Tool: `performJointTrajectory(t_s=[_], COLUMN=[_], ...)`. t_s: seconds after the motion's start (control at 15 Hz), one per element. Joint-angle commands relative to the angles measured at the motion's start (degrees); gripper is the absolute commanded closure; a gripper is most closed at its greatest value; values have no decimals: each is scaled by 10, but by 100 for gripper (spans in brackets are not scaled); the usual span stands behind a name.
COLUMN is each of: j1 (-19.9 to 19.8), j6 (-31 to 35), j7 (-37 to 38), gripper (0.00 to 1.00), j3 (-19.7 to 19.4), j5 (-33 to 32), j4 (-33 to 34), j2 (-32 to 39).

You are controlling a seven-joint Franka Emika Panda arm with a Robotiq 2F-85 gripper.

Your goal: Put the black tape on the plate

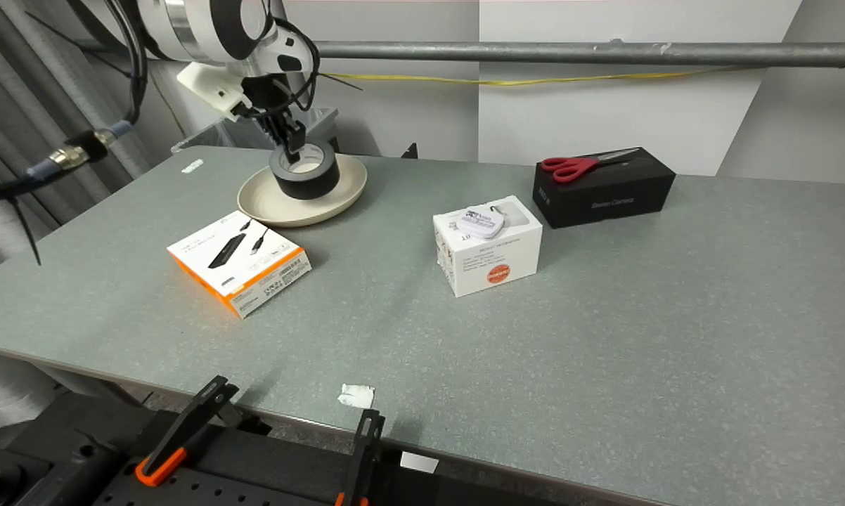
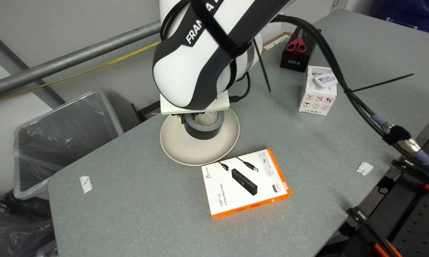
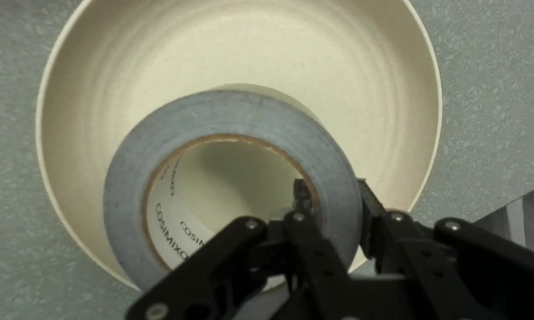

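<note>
Here, the tool point(image 3: 333, 195) grips the black tape point(image 1: 310, 185), 1 finger point(image 3: 301, 190) inside its ring.

Tape point(image 3: 231, 113) over the plate point(image 3: 271, 49): "COSIMIXO". Orange-edged box point(image 2: 246, 185) beside the plate: "USB 3.0 4-Port Mini Hub". Black box point(image 1: 605, 193) well apart: "ZED 2", "Stereo Camera". White box point(image 1: 489, 256) nearer: "PRODUCT INFORMATION". Arm point(image 2: 191, 67) above: "FRAN".

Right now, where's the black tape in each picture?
In an exterior view: the black tape is in the upper half, left of the middle.
In an exterior view: the black tape is almost at the middle.
In the wrist view: the black tape is big, low-middle, partly behind the fingers.
All three show the plate beneath it.
</note>
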Motion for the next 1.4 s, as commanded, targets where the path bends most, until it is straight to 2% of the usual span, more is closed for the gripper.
performJointTrajectory(t_s=[0.0,0.27,0.33,0.4,0.47,0.87,0.93,1.13,1.2,1.33], j1=[12,15,15,15,15,18,19,16,24,24], j6=[-17,-17,-19,-20,-21,-17,-17,-25,-5,-6], j7=[-18,-19,-20,-20,-21,-23,-23,-25,-17,-17], gripper=[94,94,83,49,48,3,0,0,0,0], j3=[-7,-8,-7,-6,-5,-4,-4,-1,-13,-12], j5=[29,31,32,32,33,33,33,36,29,29], j4=[64,90,94,98,101,111,112,114,95,95], j2=[43,66,69,72,73,71,71,70,63,63])
